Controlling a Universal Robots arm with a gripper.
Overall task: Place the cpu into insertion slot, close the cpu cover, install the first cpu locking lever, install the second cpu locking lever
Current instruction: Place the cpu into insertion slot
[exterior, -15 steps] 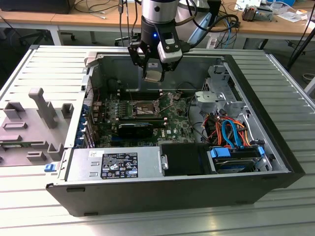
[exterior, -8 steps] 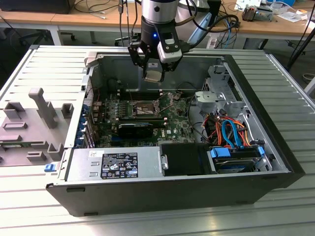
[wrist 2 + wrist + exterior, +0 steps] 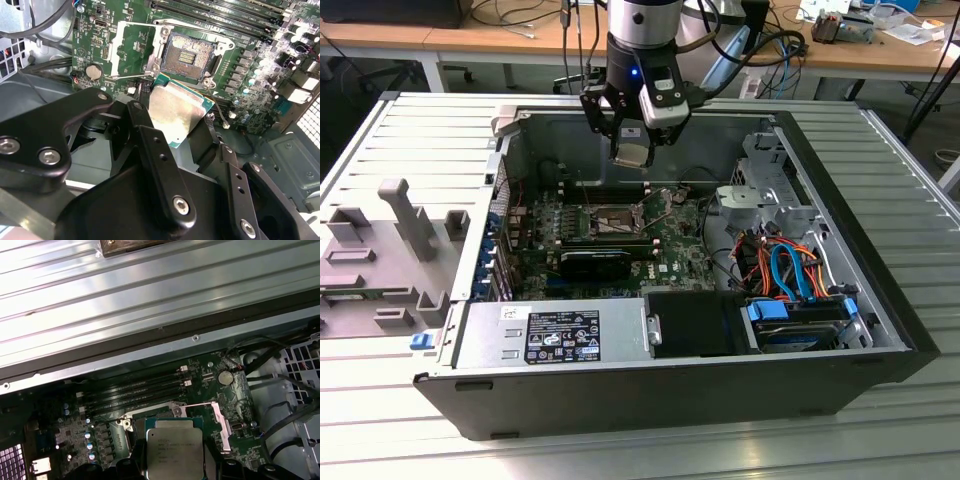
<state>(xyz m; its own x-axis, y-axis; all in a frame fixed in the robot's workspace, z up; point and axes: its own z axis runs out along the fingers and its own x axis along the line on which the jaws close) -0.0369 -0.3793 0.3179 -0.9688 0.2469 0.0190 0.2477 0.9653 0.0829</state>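
Hanging over the open computer case on the ribbed metal counter, pincer clenched on the cpu, black fingers pressing two opposite edges. Holding the chip in the air above the green motherboard, clear of it, metal face plain in both wrist views. Hovering just beside the insertion slot rather than in it, leaving the slot's dark centre bare inside the silvery rim. Leaving the cpu cover swung open to one side of the slot, green board showing through its cut-out. Reaching away from a corner of the socket, a thin wire locking lever, unlatched, near some capacitors. Running along one side of the slot, long black memory slots. Sitting at the case's near edge in the exterior view, a labelled power supply; toward the exterior view's right, a grey drive cage and orange and blue cables.
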